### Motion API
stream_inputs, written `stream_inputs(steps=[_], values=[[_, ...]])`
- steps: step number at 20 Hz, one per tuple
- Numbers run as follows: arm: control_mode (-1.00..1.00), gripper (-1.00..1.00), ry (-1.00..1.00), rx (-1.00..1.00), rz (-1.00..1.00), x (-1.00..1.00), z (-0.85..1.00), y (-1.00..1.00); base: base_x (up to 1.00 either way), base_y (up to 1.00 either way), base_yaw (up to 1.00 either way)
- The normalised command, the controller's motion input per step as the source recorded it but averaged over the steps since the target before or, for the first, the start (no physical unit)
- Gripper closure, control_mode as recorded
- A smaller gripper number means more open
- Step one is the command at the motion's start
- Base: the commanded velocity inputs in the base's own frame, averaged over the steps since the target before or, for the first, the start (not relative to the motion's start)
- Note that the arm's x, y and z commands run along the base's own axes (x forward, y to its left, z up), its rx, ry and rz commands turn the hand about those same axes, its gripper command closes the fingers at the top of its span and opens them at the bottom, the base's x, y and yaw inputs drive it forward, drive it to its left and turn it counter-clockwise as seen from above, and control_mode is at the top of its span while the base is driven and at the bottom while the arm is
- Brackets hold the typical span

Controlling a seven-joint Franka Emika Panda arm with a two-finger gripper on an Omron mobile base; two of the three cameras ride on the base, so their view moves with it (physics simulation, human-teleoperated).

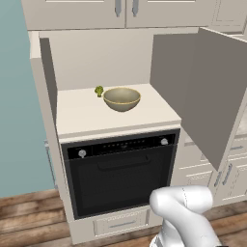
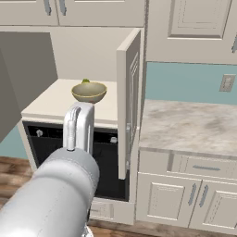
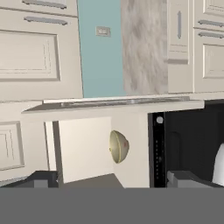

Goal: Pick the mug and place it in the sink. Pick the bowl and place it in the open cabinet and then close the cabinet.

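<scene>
The olive-tan bowl [image 1: 121, 98] [image 2: 89, 91] sits upright on the floor of the open cabinet [image 1: 96, 58] [image 2: 88, 51], above the black oven. Both cabinet doors stand open: the right door [image 1: 207, 91] [image 2: 129, 92] and the left door [image 1: 48, 72] [image 2: 23, 74]. In the hand view, which is rolled sideways, the bowl [image 3: 118, 146] lies ahead of my gripper [image 3: 116, 180] and well apart from it. The gripper is open, its fingertips [image 3: 41, 178] set wide with nothing between them. The mug and the sink are out of view.
A tiny green broccoli-like item [image 1: 99, 90] [image 2: 85, 81] lies just behind the bowl. The black oven [image 1: 120, 169] is below the cabinet. A marbled counter [image 2: 190, 125] with low cabinets runs to the right. The open right door juts out towards my arm [image 2: 78, 125].
</scene>
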Motion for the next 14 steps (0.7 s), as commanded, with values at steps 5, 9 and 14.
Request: stream_inputs(steps=[5,9,14], values=[[-1.0,-1.0,0.0,0.1,0.01,0.25,-0.03,-0.61,0.0,0.0,0.0],[-1.0,-1.0,0.0,0.09,0.0,0.43,-0.19,-0.33,0.0,0.0,0.0],[-1.0,-1.0,0.0,0.06,0.0,0.59,-0.65,-0.03,0.0,0.0,0.0]])
